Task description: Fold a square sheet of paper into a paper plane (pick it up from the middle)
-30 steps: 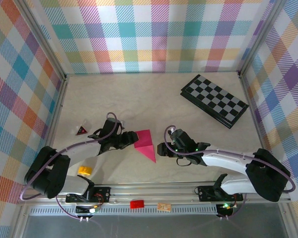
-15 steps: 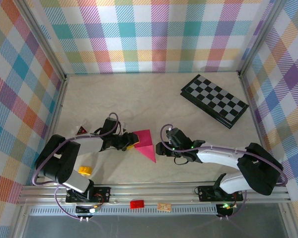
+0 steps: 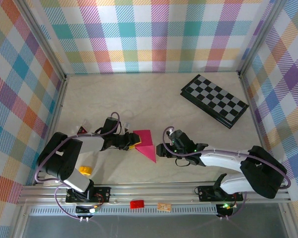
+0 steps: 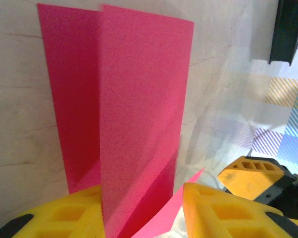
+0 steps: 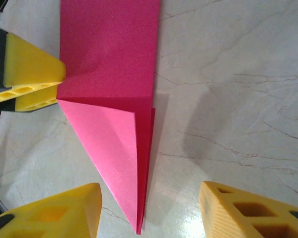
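From the overhead view I have both arms stretched low over the table, reaching in toward each other. The left arm lies almost flat, forearm pointing right, with the left hand at the left edge of the paper plane. The right arm runs leftward from its base, elbow low, and the right hand sits just beside the pointed lower tip.

The paper plane is half-made: a magenta rectangle with a paler folded triangle tapering to a point, lying near the middle of the table, well apart from the checkerboard.

On my left wrist camera the left hand is partly closed, its yellow fingers either side of a raised layer of the paper plane; I cannot tell whether they actually pinch it. On the right wrist camera the right hand stands wide, fingers astride the tip of the paper plane, which lies flat between them, untouched.

Against a second ago, the left arm's elbow has swung in closer to the table and its jaws have narrowed. The right hand and the paper have barely shifted.
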`<move>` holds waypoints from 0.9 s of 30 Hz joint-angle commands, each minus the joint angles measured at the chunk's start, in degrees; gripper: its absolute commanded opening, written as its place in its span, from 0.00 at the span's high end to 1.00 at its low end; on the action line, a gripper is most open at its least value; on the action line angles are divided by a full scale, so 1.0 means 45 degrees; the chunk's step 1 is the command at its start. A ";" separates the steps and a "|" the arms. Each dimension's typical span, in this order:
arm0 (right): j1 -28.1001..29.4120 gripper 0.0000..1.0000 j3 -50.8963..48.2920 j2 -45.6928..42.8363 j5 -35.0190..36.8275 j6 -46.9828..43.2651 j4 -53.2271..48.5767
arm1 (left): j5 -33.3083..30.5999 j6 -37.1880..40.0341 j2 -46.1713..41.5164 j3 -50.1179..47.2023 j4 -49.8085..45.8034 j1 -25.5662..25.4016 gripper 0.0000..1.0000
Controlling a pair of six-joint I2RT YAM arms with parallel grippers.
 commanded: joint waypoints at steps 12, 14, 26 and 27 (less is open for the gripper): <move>-0.0016 0.51 0.0045 0.0320 -0.0877 -0.0376 0.0762 | 0.2676 0.0593 0.1660 0.1049 0.1411 0.0797 0.57; -0.0021 0.52 0.0082 0.0417 -0.1113 -0.0414 0.0900 | 0.2780 0.0589 0.1719 0.1099 0.1471 0.0814 0.59; -0.0006 0.82 0.0648 0.1600 -0.3273 -0.0552 0.1819 | 0.3206 0.0322 0.2462 0.1689 0.1744 0.0797 0.57; -0.0004 0.83 0.0697 0.1712 -0.3449 -0.0576 0.1869 | 0.3210 0.0317 0.2500 0.1731 0.1749 0.0787 0.57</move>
